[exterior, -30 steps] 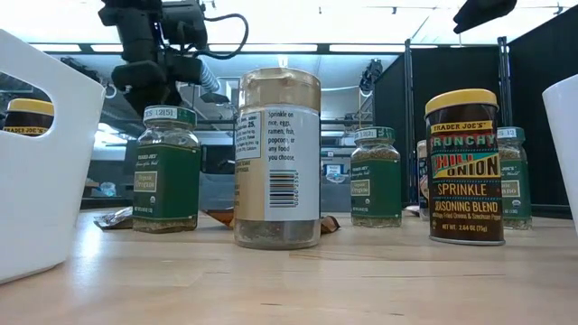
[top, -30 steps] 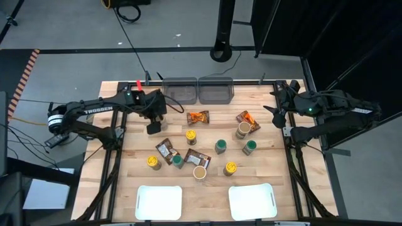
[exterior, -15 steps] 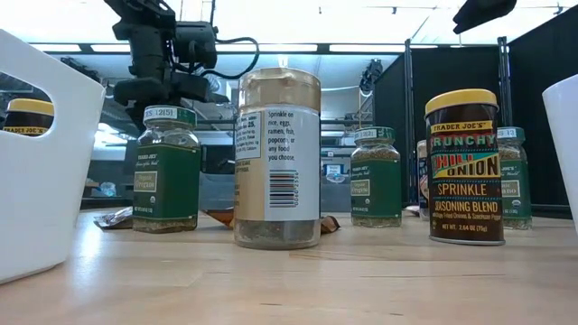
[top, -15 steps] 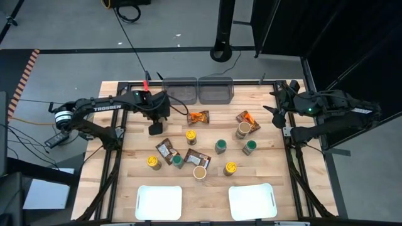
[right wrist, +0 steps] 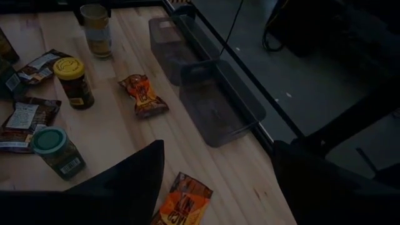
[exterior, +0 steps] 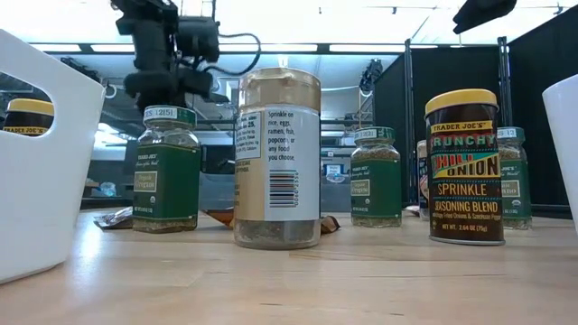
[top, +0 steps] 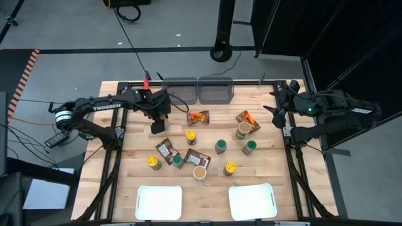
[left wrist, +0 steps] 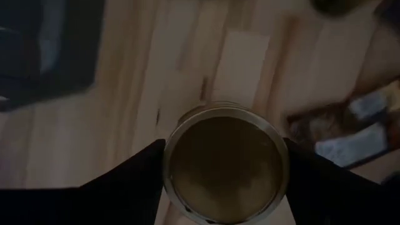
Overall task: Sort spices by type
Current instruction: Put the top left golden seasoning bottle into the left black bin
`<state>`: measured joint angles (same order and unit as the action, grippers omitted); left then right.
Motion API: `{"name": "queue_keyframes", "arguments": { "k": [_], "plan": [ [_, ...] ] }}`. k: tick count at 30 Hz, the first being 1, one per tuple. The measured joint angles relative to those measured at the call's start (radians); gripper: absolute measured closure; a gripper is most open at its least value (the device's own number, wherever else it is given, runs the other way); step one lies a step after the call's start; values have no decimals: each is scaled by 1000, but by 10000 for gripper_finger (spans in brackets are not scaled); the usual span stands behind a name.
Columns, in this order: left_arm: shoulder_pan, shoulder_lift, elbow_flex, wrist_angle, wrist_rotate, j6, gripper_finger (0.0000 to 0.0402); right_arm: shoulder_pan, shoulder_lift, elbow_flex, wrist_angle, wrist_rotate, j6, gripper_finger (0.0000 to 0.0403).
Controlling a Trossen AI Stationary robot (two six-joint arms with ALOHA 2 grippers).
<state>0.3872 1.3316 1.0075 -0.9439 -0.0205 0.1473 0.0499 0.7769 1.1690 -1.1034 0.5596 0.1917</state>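
The left gripper, in the upper left part of the table in the high view, is closed on a tan-lid jar: in the left wrist view its two dark fingers press the jar from both sides, just under the lid. I cannot tell whether the jar stands on the wood or hangs a little above it. Such a jar is probably glass, so stiff, smooth and somewhat slippery, and it can break if it falls; I think the best hold is on the round body below the lid, with a firm grip. The orange packets and brown packets are surely light and soft, and better taken at the flat middle. The other jars, with yellow lids and green lids, stand in the centre. The two grey bins at the top centre and the two white trays at the bottom hold nothing yet. The right gripper waits at the right edge, its jaws wide apart.
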Motion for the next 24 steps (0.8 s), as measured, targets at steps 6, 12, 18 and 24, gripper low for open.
{"name": "queue_keyframes", "arguments": {
  "k": [6,12,18,24],
  "plan": [
    [-8,-1,152,-90,-23,-100,143,0,0,0,0,0,0,119],
    [-9,-1,325,-136,-159,-207,143,0,0,0,0,0,0,130],
    [71,3,414,-51,-275,-214,143,0,0,0,1,0,0,135],
    [233,79,433,-47,-221,-150,143,0,2,0,2,0,0,136]
  ]
}}
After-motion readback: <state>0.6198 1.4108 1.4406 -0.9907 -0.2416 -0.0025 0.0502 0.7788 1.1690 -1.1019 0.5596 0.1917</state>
